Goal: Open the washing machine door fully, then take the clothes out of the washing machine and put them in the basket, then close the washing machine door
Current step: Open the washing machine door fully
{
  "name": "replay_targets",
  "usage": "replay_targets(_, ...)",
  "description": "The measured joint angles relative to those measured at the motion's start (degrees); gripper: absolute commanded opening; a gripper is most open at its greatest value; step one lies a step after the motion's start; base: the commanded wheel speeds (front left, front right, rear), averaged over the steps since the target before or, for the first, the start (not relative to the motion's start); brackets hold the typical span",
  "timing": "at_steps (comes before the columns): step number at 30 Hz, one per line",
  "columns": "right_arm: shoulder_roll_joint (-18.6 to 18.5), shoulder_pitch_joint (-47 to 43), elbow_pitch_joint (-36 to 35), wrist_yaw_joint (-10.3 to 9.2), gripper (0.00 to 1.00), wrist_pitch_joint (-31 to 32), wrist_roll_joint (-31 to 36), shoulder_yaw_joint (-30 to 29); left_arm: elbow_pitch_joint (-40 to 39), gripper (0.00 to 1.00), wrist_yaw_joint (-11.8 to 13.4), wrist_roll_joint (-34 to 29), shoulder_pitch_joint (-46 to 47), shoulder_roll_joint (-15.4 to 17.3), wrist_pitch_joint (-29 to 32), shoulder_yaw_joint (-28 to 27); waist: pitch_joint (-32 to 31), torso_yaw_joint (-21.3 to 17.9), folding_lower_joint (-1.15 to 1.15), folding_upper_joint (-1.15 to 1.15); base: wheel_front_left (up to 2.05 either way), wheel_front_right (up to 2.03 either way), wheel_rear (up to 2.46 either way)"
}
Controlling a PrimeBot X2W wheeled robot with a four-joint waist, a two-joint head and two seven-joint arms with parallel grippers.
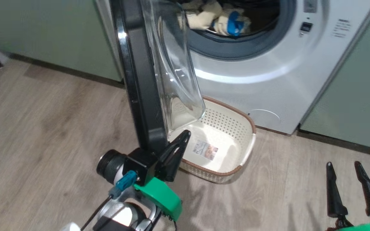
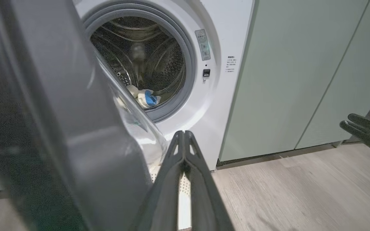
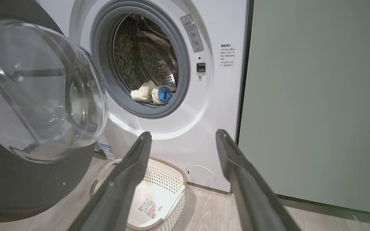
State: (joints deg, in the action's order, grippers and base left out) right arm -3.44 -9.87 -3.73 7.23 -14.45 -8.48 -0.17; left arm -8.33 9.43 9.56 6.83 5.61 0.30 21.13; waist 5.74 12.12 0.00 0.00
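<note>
The washing machine (image 1: 268, 80) is white, and its door (image 1: 140, 80) stands swung out to the left, black rim edge-on with the glass bowl facing the drum. Cream clothes (image 1: 214, 17) with a blue patch lie at the drum mouth, also seen as clothes (image 3: 153, 93). The basket (image 1: 226, 120) sits on the floor below the mouth, holding only its label. My left gripper (image 1: 185, 134) is shut, its tip right beside the door's lower inner edge, above the basket; whether it touches the door I cannot tell. My right gripper (image 1: 343, 165) stands open at the lower right, holding nothing.
Pale green cabinets (image 1: 358, 96) flank the machine on both sides. Wooden floor (image 1: 284, 186) lies open between the basket and my right gripper. The open door (image 3: 27, 179) blocks the left side of the basket (image 3: 169, 173).
</note>
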Motion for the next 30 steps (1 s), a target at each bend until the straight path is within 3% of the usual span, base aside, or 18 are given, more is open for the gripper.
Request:
replay_targets(18, 0.0, -0.3, 0.0, 0.00, 1.00, 0.0, 0.0, -0.7, -0.9, 0.00, 3.2, -0.4, -4.5, 1.6, -0.9, -2.7, -0.9, 10.4, 0.00, 0.00, 0.00, 0.00, 0.00)
replay_targets(30, -0.1, -0.3, 0.0, 0.00, 1.00, 0.0, 0.0, -0.9, 0.9, 0.00, 5.3, 2.7, -5.5, 4.6, -4.4, -10.9, -0.5, 11.5, 0.00, 0.00, 0.00, 0.00, 0.00)
